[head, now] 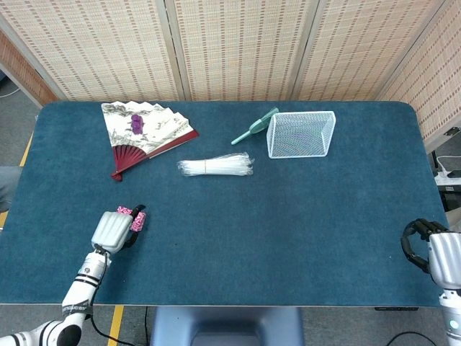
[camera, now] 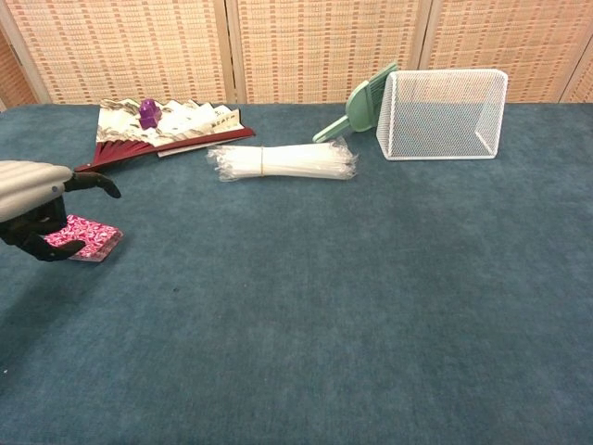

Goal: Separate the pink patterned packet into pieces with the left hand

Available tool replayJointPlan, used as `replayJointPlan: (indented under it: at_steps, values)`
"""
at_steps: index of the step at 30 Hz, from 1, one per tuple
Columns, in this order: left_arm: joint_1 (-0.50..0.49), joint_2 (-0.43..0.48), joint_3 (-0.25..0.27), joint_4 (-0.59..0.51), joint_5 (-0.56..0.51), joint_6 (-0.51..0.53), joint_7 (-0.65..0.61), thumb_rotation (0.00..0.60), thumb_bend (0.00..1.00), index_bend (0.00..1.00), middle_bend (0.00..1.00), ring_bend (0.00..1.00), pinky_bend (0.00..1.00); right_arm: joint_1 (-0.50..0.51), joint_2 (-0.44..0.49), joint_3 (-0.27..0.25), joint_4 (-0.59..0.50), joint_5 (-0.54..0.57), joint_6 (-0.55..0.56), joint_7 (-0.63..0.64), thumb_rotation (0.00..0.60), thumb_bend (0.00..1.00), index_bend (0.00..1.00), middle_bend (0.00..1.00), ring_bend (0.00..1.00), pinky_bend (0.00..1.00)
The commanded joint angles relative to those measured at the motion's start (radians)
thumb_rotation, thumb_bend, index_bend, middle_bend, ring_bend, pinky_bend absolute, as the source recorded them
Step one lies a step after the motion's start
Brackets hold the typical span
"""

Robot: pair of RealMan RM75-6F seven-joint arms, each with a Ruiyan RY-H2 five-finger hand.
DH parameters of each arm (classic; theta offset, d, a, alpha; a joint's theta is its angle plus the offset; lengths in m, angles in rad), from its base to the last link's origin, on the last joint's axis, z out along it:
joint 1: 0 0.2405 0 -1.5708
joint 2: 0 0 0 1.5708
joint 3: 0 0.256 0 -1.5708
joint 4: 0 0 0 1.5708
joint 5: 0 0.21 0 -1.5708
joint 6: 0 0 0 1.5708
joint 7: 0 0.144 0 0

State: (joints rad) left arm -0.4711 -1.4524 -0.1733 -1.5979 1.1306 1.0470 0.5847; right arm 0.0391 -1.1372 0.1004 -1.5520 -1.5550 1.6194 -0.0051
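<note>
The pink patterned packet [camera: 90,235] lies flat on the blue table near its left front. In the head view only a strip of the packet [head: 135,215] shows past my left hand [head: 115,228]. My left hand [camera: 35,200] hovers just over the packet's left part, dark fingers stretched forward and thumb low on the near side. I cannot tell whether the fingers touch it; nothing is gripped. My right hand [head: 434,249] stays at the table's front right corner, fingers loosely bent, holding nothing.
A paper fan [head: 144,128] with a purple piece on it lies at the back left. A bundle of clear sticks [head: 216,166] lies mid-table. A white mesh basket [head: 301,133] with a green scoop [head: 253,127] beside it stands at the back.
</note>
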Motion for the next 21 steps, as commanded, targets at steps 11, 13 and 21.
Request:
replayJointPlan:
  at_steps: [11, 13, 21]
  values:
    - [-0.087, -0.083, 0.001, 0.03, -0.132, -0.007, 0.099, 0.6, 0.4, 0.25, 1.0, 1.0, 1.0, 0.002, 0.007, -0.005, -0.002, -0.005, -0.007, 0.006, 0.6, 0.47, 0.69, 0.55, 0.58, 0.88]
    - [-0.089, -0.076, 0.004, 0.022, -0.143, -0.001, 0.104, 0.6, 0.4, 0.25, 1.0, 1.0, 1.0, 0.002, 0.007, -0.005, -0.003, -0.004, -0.008, 0.008, 0.6, 0.47, 0.69, 0.55, 0.58, 0.88]
    - [-0.106, -0.056, 0.02, 0.008, -0.192, 0.007, 0.127, 0.6, 0.4, 0.25, 1.0, 1.0, 1.0, 0.003, 0.007, -0.006, -0.003, -0.004, -0.012, 0.004, 0.6, 0.47, 0.69, 0.55, 0.58, 0.88]
